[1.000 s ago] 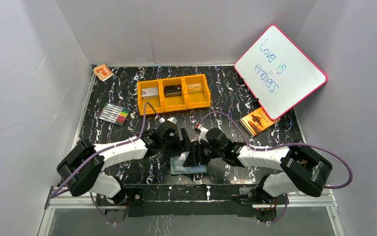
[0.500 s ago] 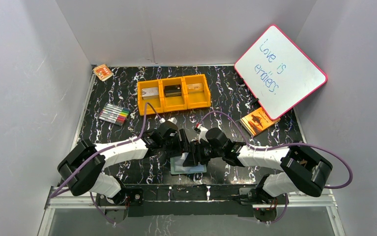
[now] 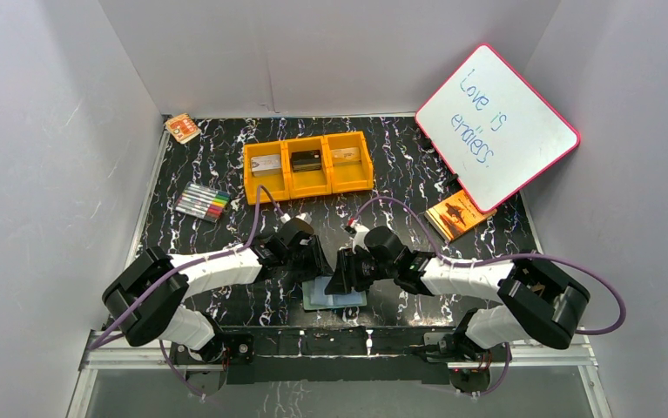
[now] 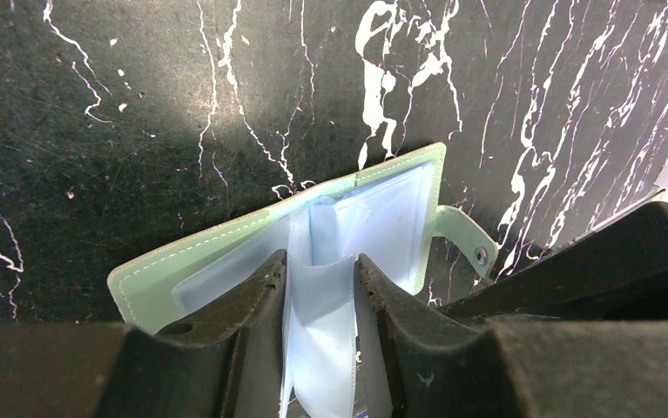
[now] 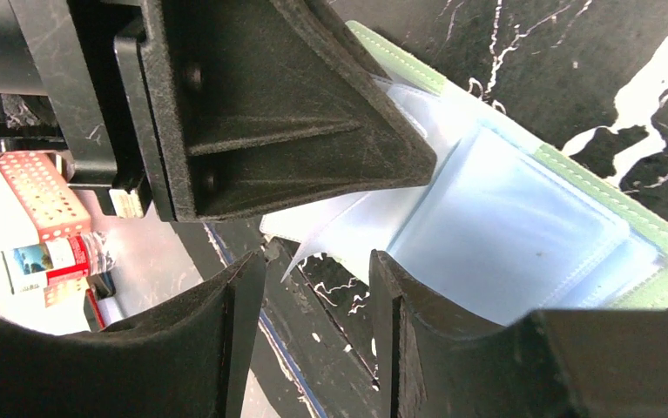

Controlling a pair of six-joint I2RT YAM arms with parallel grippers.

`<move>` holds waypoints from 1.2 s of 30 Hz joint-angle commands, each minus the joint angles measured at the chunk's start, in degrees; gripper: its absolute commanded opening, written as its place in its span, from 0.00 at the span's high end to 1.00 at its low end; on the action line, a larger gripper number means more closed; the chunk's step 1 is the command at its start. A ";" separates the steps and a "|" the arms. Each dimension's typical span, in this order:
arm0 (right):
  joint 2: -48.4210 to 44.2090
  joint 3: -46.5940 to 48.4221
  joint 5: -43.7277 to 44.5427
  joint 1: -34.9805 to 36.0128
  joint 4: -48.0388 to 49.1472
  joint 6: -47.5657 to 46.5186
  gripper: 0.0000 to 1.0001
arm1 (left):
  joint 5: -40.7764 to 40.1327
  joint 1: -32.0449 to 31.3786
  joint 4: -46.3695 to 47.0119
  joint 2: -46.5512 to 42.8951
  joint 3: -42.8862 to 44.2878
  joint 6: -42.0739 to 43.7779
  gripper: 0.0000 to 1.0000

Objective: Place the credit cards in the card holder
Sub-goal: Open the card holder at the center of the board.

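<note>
The card holder [image 3: 337,296] lies open near the table's front edge, grey-green with pale blue pockets [image 4: 382,218]. My left gripper [image 3: 315,264] is over it, its jaws closed onto an upright pocket leaf [image 4: 320,259]. My right gripper [image 3: 340,277] is open and empty at the holder's near edge [image 5: 317,257], one finger [image 5: 400,305] over a pocket [image 5: 504,235]. The credit cards lie in the orange tray [image 3: 286,177]: silver-grey [image 3: 266,164], black [image 3: 306,160] and tan [image 3: 345,155].
A set of coloured markers [image 3: 201,202] lies at the left. An orange packet [image 3: 182,128] is at the back left corner. A whiteboard [image 3: 495,126] leans at the back right, with an orange booklet [image 3: 457,214] under it.
My left gripper has lowered slightly and closed onto the pocket leaf of the open card holder. The right arm has hardly moved.
</note>
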 commanded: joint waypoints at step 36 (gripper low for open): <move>5.29 6.72 0.38 0.59 -2.73 3.19 0.67 | -0.53 0.39 -0.63 -0.06 0.70 1.02 0.72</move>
